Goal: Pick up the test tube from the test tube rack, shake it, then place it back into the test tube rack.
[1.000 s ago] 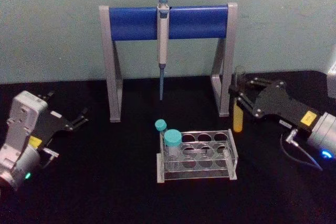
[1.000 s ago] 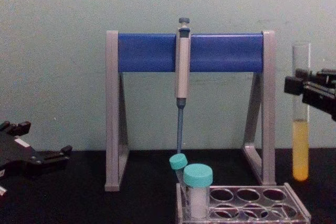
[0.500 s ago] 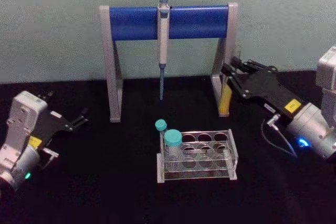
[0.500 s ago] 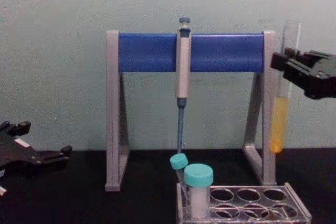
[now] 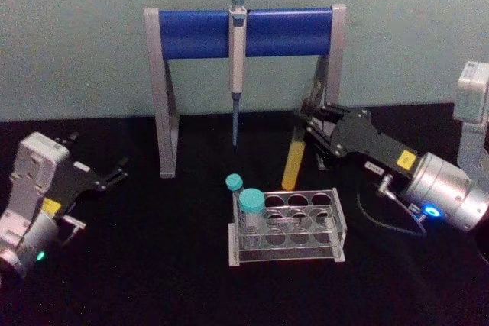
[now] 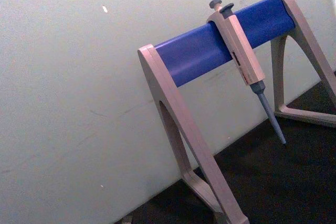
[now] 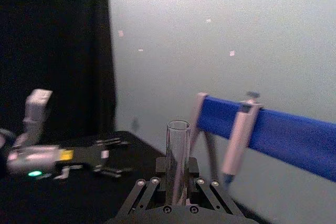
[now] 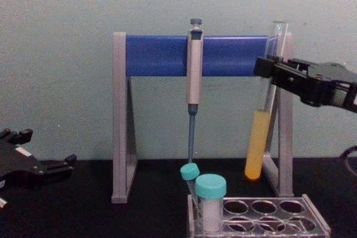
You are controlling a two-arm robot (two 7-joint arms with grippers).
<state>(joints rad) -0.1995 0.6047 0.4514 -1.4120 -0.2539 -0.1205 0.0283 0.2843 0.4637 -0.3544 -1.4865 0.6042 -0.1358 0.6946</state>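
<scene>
Pinched in the right gripper, the test tube has swung leftward and tilts aloft behind the back edge of the test tube rack; the left gripper lies spread by the left edge of the table.

Place: laboratory bench.
Evidence: pipette hanging on a pipette stand; clear test tube rack holding teal-capped tubes.
Surroundings: black worktop, plain pale wall.

Soft, even light brightens the pale wall, while the black worktop looks very dark (it swallows shadows).
</scene>
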